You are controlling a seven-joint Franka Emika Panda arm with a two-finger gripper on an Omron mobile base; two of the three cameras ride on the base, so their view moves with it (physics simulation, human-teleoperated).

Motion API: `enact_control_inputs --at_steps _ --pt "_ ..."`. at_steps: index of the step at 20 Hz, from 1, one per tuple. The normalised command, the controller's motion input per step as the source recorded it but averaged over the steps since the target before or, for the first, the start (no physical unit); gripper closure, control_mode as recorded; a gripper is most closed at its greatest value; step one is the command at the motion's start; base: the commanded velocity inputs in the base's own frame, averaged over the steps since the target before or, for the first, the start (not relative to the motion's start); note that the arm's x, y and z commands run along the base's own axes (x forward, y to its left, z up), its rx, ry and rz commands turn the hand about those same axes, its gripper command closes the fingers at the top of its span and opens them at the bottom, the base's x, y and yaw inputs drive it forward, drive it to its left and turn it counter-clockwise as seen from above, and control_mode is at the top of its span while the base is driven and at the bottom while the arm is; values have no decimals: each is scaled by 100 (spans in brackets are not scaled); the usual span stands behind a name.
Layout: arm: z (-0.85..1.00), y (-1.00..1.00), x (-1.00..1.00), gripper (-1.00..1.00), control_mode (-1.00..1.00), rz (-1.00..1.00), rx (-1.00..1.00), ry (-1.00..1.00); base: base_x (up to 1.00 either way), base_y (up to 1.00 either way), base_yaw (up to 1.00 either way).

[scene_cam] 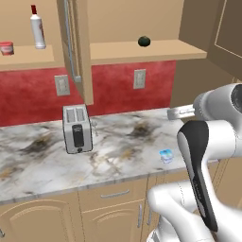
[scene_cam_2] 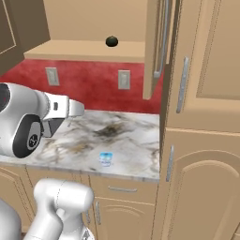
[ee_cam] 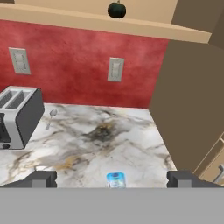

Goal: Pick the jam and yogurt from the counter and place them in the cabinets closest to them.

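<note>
Marble tabletop (ee_cam: 131, 144) carries the yogurt (ee_cam: 116, 179) at bottom centre of the hand view, between the wide-spread fingertips (ee_cam: 41, 178) of the empty hand (ee_cam: 112, 179). Jam (scene_cam: 6, 48) sits on the upper-left cabinet shelf (scene_cam: 28, 60).

The arm (scene_cam: 208, 156) is glossy white with rounded, bulbous links and a dark charcoal panel along one segment. Its joints look dark grey, one apparently carrying a small round mark.

White arm folded at elbow, claw (ee_cam: 112, 178) spread wide, empty
</note>
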Motion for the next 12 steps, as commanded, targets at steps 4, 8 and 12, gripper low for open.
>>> enact_control_inputs --at_steps 4,8,12 --pt "0 0 0 -100 100 0 0 0 35 0 0" --pt "0 0 0 -100 100 0 0 0 33 0 0" --pt "0 0 0 -100 100 0 0 0 15 0 0"
